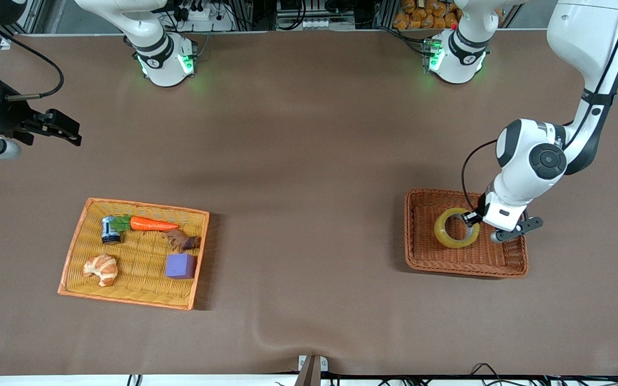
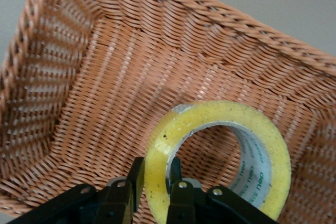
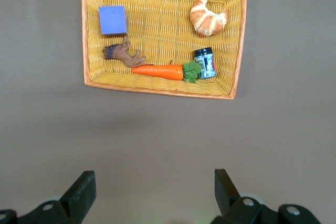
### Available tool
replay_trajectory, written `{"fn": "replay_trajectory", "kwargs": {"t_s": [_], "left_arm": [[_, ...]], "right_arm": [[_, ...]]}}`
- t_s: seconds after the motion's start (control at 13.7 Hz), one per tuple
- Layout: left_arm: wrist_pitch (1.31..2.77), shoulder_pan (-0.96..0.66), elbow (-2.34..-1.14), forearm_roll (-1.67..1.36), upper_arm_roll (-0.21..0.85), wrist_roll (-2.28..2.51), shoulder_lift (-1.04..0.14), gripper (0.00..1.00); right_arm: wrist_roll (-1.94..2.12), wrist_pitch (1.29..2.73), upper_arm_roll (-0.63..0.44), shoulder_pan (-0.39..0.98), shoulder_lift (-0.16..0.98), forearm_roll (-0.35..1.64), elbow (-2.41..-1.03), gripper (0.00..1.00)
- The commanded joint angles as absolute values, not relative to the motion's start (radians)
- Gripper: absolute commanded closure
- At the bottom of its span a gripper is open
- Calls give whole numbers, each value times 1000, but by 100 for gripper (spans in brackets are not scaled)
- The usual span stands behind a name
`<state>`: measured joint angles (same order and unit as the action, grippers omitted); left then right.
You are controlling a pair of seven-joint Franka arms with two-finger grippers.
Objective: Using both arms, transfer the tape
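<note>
Yellowish and translucent, the ring-shaped roll of tape (image 1: pixel 456 228) with its grey inner core is just over the floor of the brown wicker basket (image 1: pixel 421 257) toward the left arm's end of the brown surface (image 1: pixel 309 161). The left pincer (image 2: pixel 156 192) is letting go of it: in the left wrist view one finger is along the outer face of the band and the other the inside of the core, so the wall of the ring is between them. That looks like the sensible place to hold it. The roll is probably light and stiff, with the core keeping it from collapsing, but the glossy wound film may be slippery, and a pinch on one side could let the ring swing or tilt when raised. For a handover, the free part of the ring, away from the left fingers, seems the natural spot for the second grip.

The right pincer (image 1: pixel 65 130) is waiting with its fingers spread wide and empty, over bare surface at the right arm's end.

By count: one tape roll, two arms, two baskets. The orange-rimmed yellow woven tray (image 1: pixel 75 244) is carrying five things: one orange carrot (image 1: pixel 151 224), one small dark can (image 1: pixel 110 230), one croissant (image 1: pixel 102 268), one purple cube (image 1: pixel 181 266) and one brown lumpy object (image 1: pixel 183 240).
</note>
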<state>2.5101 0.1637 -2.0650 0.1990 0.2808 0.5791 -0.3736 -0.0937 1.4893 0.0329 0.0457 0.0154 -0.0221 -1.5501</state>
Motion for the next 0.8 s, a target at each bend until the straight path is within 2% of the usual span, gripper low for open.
{"fn": "replay_trajectory", "kwargs": {"t_s": [0.0,0.15,0.51,0.73], "left_arm": [[2513,187,-2065,218,296,541,-312,0],[2461,186,-2048,218,298,523,-224,0],[2182,181,-1959,201,337,460,17,0],[1914,178,-1802,151,356,370,44,0]], "right_arm": [[-101,1471,32,51,8,-41,-1551,0],[-101,1463,32,51,8,-41,-1551,0],[-101,1456,32,52,6,-41,-1551,0],[-101,1456,32,52,6,-41,-1551,0]]}}
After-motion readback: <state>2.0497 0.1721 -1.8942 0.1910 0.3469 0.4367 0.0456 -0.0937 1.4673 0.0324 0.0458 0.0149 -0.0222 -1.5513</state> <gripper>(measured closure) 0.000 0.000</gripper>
